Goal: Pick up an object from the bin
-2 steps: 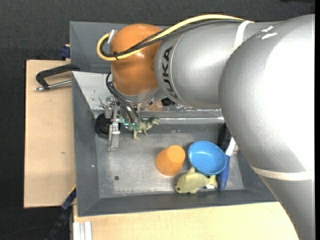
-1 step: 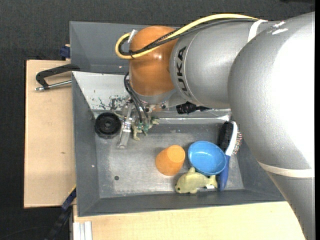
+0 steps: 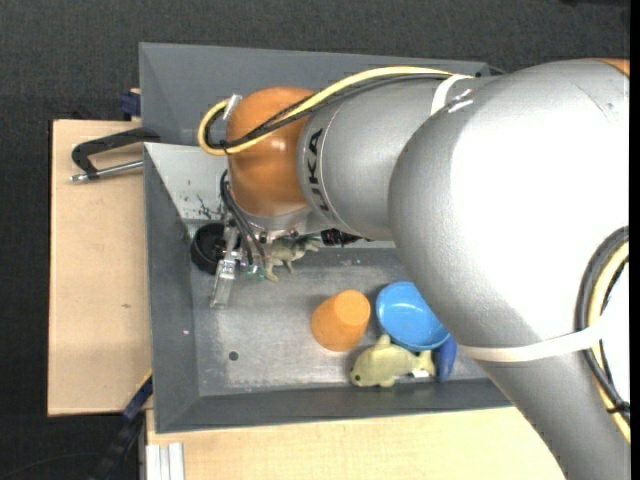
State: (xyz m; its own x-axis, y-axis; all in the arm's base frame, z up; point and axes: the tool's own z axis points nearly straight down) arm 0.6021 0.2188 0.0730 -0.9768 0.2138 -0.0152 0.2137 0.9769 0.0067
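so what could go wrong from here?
1. The gripper is low by the bin's left wall, beside a black round thing. It may scrape the wall or just shove that thing.
2. A small tan toy figure lies right next to it and could snag or get dragged along.
3. The arm overhangs that corner, so a miss would be hard to spot.

This looks like a robotics lab test cell. A large silver KUKA arm (image 3: 480,198) with an orange wrist cover and a yellow cable reaches into a grey metal bin (image 3: 260,373) of small plastic toys, set in a light wooden table, with dark carpet (image 3: 300,8) in the upper frame.
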